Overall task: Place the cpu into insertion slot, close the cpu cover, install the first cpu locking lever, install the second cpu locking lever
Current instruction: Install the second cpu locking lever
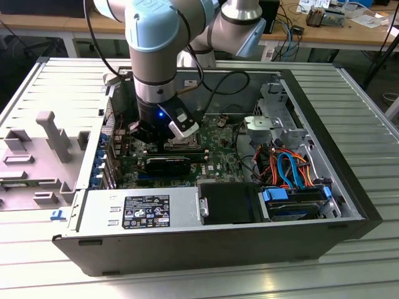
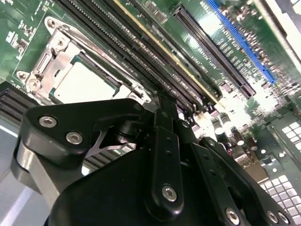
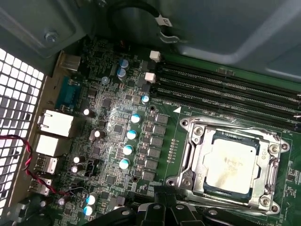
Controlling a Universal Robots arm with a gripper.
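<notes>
Green motherboard [image 3: 117,113], cpu [image 3: 233,162] under closed cpu cover [image 3: 197,141]

The exterior view is evenly bright and clear. In the second wrist view strong glare washes out the green circuit board [image 2: 244,106], and the near black pincer [image 2: 162,117] is soft. The first wrist view is dimmer, with pale glare on the cpu [image 3: 233,165].

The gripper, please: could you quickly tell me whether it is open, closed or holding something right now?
Gripper: closed, holding nothing visible, beside the socket where the cpu sits under its cover.
</notes>
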